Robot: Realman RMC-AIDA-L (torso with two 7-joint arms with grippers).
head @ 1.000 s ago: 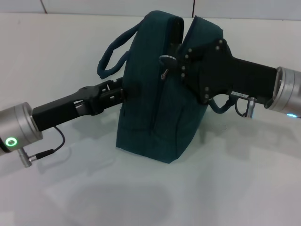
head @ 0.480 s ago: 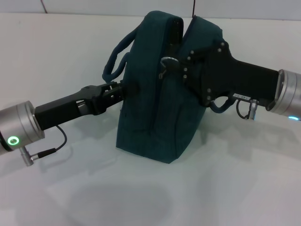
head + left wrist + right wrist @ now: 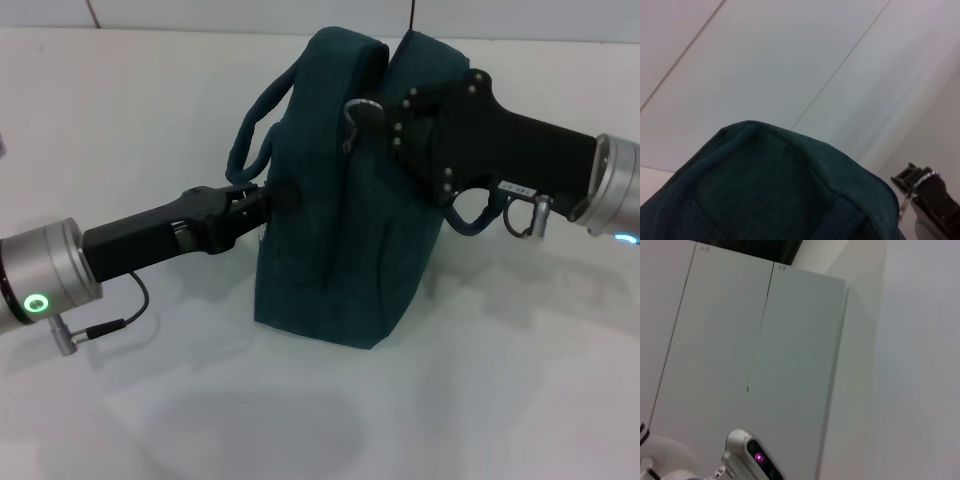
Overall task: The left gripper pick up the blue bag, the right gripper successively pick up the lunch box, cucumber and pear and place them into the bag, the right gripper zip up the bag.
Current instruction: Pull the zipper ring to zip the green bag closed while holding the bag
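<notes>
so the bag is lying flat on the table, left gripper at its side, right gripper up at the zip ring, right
Not quite: the bag is standing upright on the table, not lying flat, as the head view shows. The rest holds: the left gripper is at its side and the right gripper is up at the zip ring.

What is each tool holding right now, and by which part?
The right tool grips the ring zip pull atop the blue bag. The left tool clamps the bag's side fabric.

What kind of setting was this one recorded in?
Probably an indoor lab or test room: a bare white table, plain pale panelled walls, and only the blue bag between the left gripper and the right gripper.
</notes>
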